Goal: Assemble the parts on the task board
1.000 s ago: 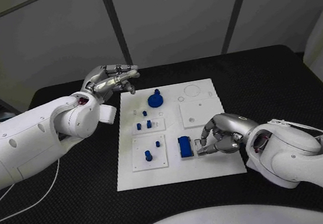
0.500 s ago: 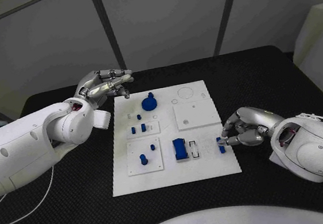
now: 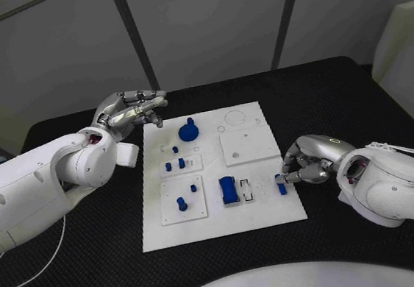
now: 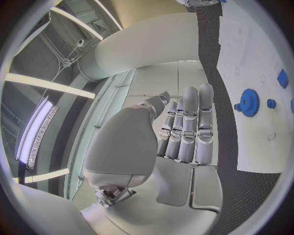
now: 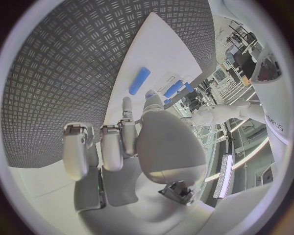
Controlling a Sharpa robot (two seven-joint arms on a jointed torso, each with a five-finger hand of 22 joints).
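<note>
The white task board (image 3: 266, 204) lies mid-table. On it are a blue gear (image 3: 189, 129), small blue pegs (image 3: 174, 165) standing in a square plate, two more pegs (image 3: 182, 203) in a narrow plate behind it, and a blue block (image 3: 228, 190) beside a white slot. A loose blue peg (image 3: 280, 186) lies flat near the board's right edge. My right hand (image 3: 307, 160) hovers just beside that peg with its fingers curled in and nothing in them; the right wrist view has the peg (image 5: 139, 81) apart from the fingers (image 5: 113, 142). My left hand (image 3: 132, 110) is raised off the board's far left corner, curled and empty.
Black ribbed table (image 3: 360, 95) surrounds the board. A blank white square plate (image 3: 248, 145) and a round recess (image 3: 234, 117) sit on the board's right half. In the left wrist view the gear (image 4: 249, 102) lies on the board (image 4: 257, 58) beyond my left hand (image 4: 183, 127).
My right hand has moved from the blue block to the board's right edge, where a blue peg now lies, and its fingers are still close to the peg. The left hand has stayed put.
</note>
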